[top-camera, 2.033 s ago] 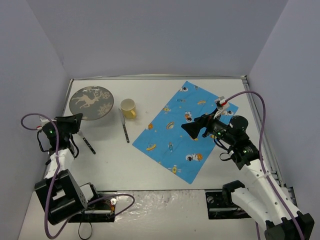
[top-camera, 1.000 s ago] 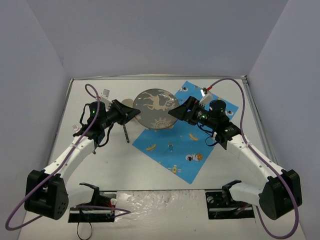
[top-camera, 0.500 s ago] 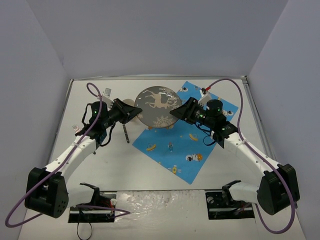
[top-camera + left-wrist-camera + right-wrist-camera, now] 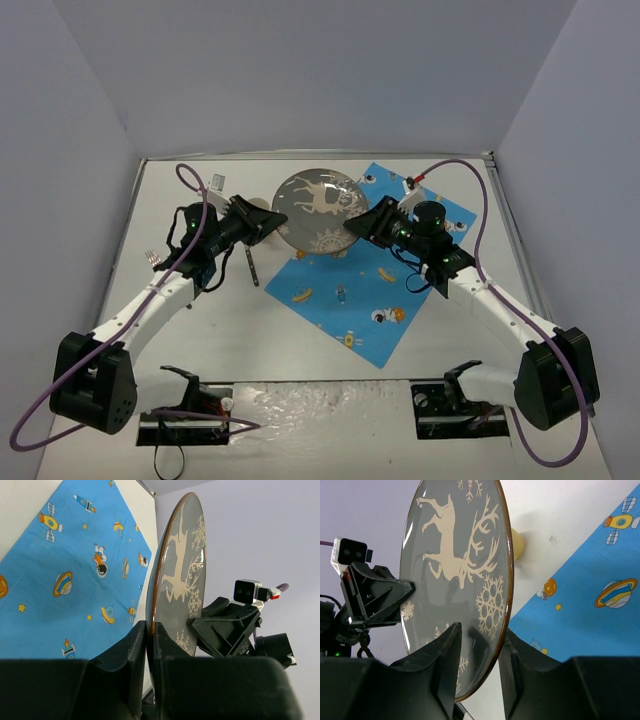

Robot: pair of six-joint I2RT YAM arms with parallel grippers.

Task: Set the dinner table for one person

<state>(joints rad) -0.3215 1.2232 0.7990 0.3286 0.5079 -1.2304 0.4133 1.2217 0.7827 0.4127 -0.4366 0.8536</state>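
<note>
A grey plate (image 4: 318, 212) with a white reindeer and snowflakes is held on edge in the air above the far left edge of the blue cartoon cloth (image 4: 372, 275). My left gripper (image 4: 268, 225) is shut on its left rim; in the left wrist view the jaws (image 4: 150, 630) pinch the brown rim of the plate (image 4: 177, 575). My right gripper (image 4: 355, 228) straddles the opposite rim. In the right wrist view its jaws (image 4: 480, 640) stand on either side of the plate (image 4: 455, 565), with a gap left on the face side. The white dinner table (image 4: 220, 330) lies below.
A yellow mug (image 4: 517, 544) stands behind the plate, mostly hidden. A knife (image 4: 250, 265) lies left of the cloth, and a fork (image 4: 155, 260) near the table's left edge. Grey walls close in the back and both sides.
The plate, lying at the back left two seconds ago, now hangs over the cloth's edge in the left gripper. The right gripper has come to its rim and its jaws have narrowed.
</note>
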